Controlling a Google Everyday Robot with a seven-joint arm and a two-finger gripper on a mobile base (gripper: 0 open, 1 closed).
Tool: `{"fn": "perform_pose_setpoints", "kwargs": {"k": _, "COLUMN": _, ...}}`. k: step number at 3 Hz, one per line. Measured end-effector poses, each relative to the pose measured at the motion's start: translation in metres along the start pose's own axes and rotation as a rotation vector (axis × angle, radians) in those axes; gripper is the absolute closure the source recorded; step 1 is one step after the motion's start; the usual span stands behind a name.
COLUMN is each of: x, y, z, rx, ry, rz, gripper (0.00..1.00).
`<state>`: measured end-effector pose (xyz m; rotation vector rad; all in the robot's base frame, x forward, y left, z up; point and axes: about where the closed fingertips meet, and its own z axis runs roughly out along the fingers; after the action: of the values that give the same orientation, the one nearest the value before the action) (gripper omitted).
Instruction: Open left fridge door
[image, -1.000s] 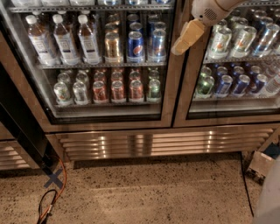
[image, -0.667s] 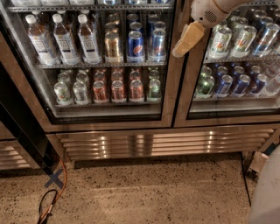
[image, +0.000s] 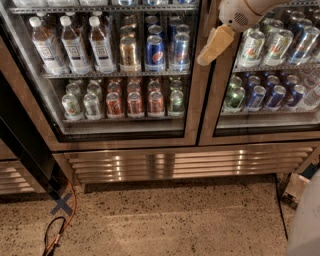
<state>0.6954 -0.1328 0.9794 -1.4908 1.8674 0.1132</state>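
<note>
Hardly anything has moved over the last second: my end effector (image: 213, 47) sits at almost the same spot, upper right in the view, in front of the upright frame where the two doors meet. It is open, but I cannot tell whether it touches the frame. The left fridge door (image: 125, 141), glass-paned, fills the left and middle of the view, with bottles and cans shelved behind it. It looks fully shut, flush with the right door (image: 265, 131). By my reading, the grasp and the whole pull are still to come.
</note>
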Motion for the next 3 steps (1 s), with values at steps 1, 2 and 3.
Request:
{"fn": "perform_pose_setpoints", "kwargs": {"k": 1, "x": 0.001, "y": -0.005, "z": 0.000, "rx": 0.050, "ry": -0.056, "rz": 0.029, "gripper": 0.00}}
{"fn": "perform_pose_setpoints", "kwargs": {"k": 2, "x": 0.011, "y": 0.019, "z": 0.008, "rx": 0.067, "ry": -0.208, "rz": 0.084, "gripper": 0.00}}
{"fn": "perform_pose_setpoints", "kwargs": {"k": 3, "x": 0.019, "y": 0.018, "z": 0.010, "rx": 0.145, "ry": -0.366, "rz": 0.139, "gripper": 0.00}}
